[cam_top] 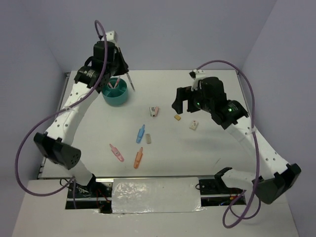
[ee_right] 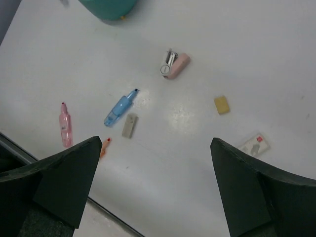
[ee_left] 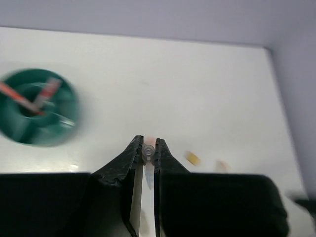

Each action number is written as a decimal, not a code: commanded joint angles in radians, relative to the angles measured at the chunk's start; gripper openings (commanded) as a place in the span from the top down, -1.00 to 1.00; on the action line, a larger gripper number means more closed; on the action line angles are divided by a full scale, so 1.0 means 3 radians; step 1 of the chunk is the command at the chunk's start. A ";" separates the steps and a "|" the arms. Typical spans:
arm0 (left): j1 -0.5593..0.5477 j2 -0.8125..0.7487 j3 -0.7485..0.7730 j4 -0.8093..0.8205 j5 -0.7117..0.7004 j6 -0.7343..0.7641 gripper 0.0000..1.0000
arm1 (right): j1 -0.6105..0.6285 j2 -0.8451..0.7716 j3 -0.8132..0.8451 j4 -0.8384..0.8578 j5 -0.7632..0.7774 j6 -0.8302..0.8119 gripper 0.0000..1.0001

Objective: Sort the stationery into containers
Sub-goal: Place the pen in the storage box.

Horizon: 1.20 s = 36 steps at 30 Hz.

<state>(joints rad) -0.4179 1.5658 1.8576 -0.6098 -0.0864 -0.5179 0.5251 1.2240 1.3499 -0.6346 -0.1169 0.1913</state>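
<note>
The stationery is only partly sorted: some pieces stand in the teal organiser [cam_top: 114, 100] at the far left of the tabletop [cam_top: 212, 158], and the rest lies scattered in the middle. My left hand [ee_left: 148, 147] is pinching a thin pale pen [cam_top: 130, 82], which hangs tilted with its tip just beside the organiser's right rim. I judge the step now is to place this pen in a compartment. To do it well, I should bring the tip inside the rim first, turn the pen more upright, and only then let go, so it does not slide out. My right hand [ee_right: 155, 150] is spread wide and holds nothing, above the table near the small yellow eraser [ee_right: 221, 104].
</note>
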 commanded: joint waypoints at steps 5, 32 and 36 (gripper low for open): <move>0.0779 0.0931 0.0424 0.0624 -0.1323 0.0258 1.00 | -0.0007 -0.0756 -0.0449 0.0198 -0.0003 0.0359 -1.00; 0.0984 0.1065 -0.0265 0.1506 -0.0919 0.0243 1.00 | -0.0007 -0.0797 -0.0112 -0.0252 -0.0147 0.0134 -0.99; 0.0984 0.1039 -0.0399 0.1496 -0.0903 0.0243 0.51 | -0.0007 -0.0838 -0.0230 -0.0186 -0.0219 0.0190 -0.99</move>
<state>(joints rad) -0.1150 1.9408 1.7416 -0.2218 -0.3679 -0.4484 0.5190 0.9840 1.2835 -0.7319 -0.1593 0.2394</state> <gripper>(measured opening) 0.216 0.996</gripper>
